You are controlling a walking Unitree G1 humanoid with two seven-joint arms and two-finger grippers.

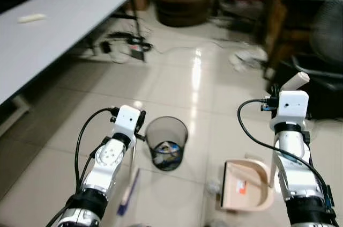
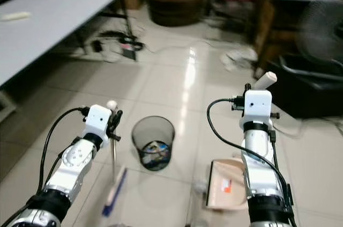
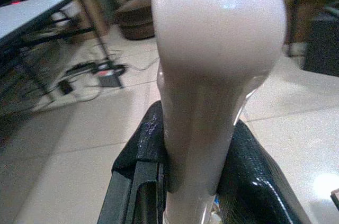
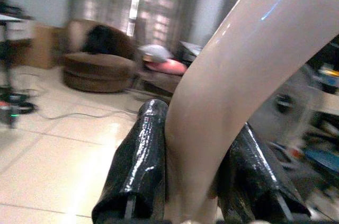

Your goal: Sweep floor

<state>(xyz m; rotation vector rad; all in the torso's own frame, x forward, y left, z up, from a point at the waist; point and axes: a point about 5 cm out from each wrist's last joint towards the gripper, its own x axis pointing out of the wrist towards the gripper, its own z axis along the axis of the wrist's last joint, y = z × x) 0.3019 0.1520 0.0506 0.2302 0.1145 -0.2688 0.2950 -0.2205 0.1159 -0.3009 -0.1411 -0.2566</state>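
Left wrist view shows the left end effector [image 3: 193, 181] clamped on the broom handle [image 3: 212, 75], a smooth cream rounded knob hiding much behind it. The right end effector [image 4: 193, 181] grips the curved, glossy dustpan handle [image 4: 233, 91]. At lower centre of the head view, a round black mesh wastebasket [image 1: 166, 142] holding scraps stands between the blue broom head [image 1: 128, 190] and the beige dustpan [image 1: 245, 185]. Glossy pale floor tiles [image 1: 177, 85] reflect light; a grey tabletop [image 1: 48, 28] fills the upper left.
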